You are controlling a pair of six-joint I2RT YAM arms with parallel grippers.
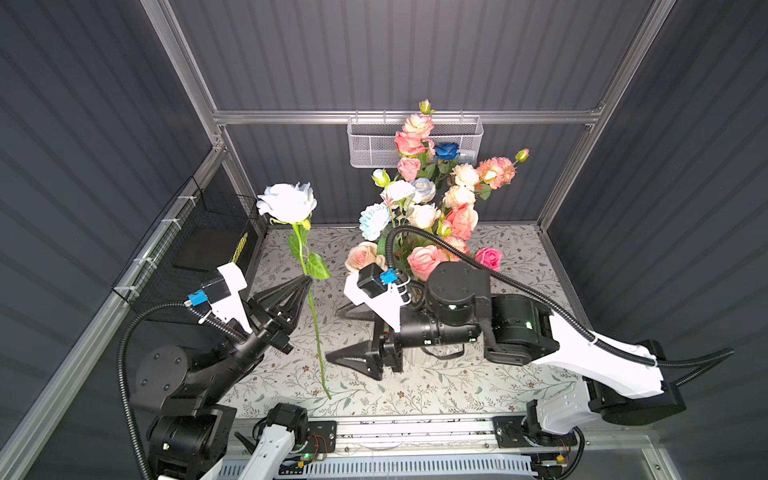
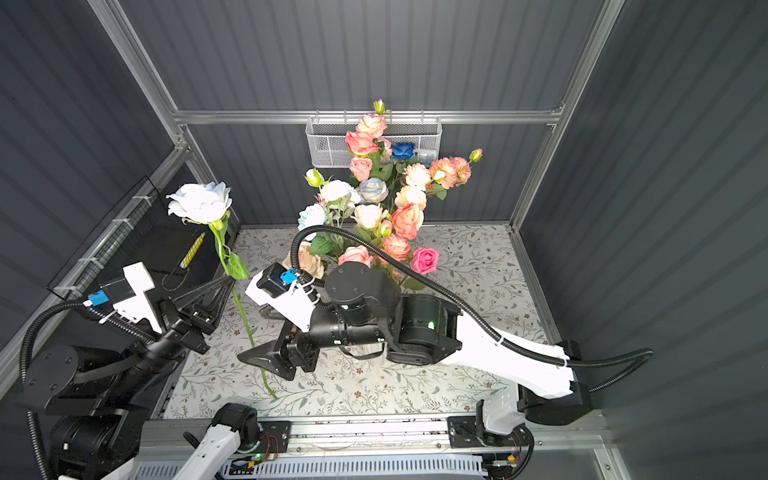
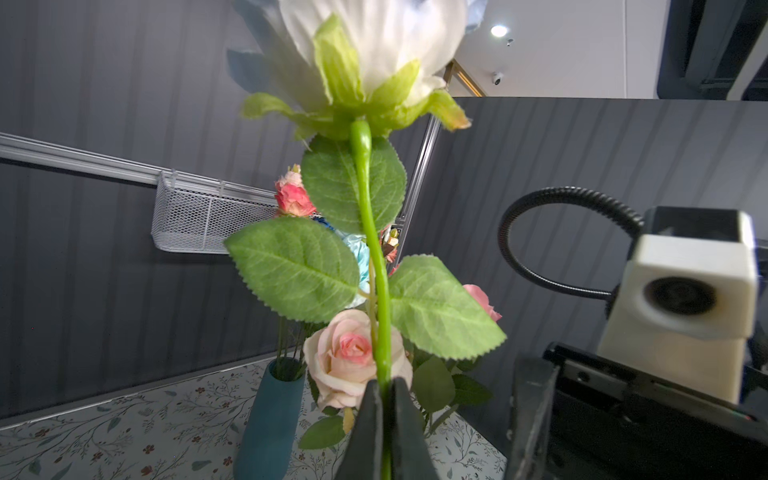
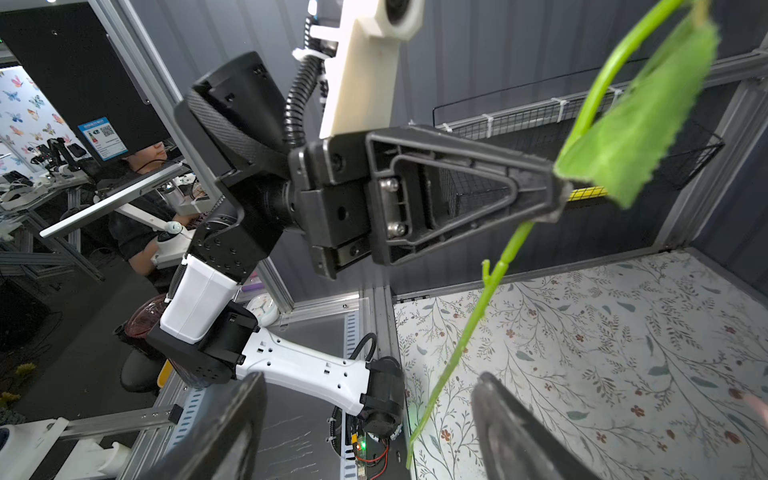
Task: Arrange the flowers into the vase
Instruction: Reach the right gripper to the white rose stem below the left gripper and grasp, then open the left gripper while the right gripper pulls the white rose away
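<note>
My left gripper [image 1: 309, 283] is shut on the green stem of a white rose [image 1: 286, 203], holding it upright above the floral table. The pinch shows in the left wrist view [image 3: 384, 380], just under the leaves. The stem's lower end [image 1: 326, 386] hangs free. My right gripper [image 1: 337, 333] is open beside that lower stem. In the right wrist view the stem [image 4: 453, 353] runs between its spread fingers [image 4: 370, 380] without touching them. The other flowers [image 1: 432, 199] stand bunched behind. The teal vase [image 3: 270, 415] shows in the left wrist view only; the right arm hides it from above.
A white mesh basket [image 1: 374, 145] hangs on the back rail behind the blooms. A black wire basket [image 1: 199, 249] is fixed to the left wall near the left arm. The right arm's black cable [image 1: 419, 232] loops in front of the bouquet. The floral mat [image 1: 457, 390] covers the table.
</note>
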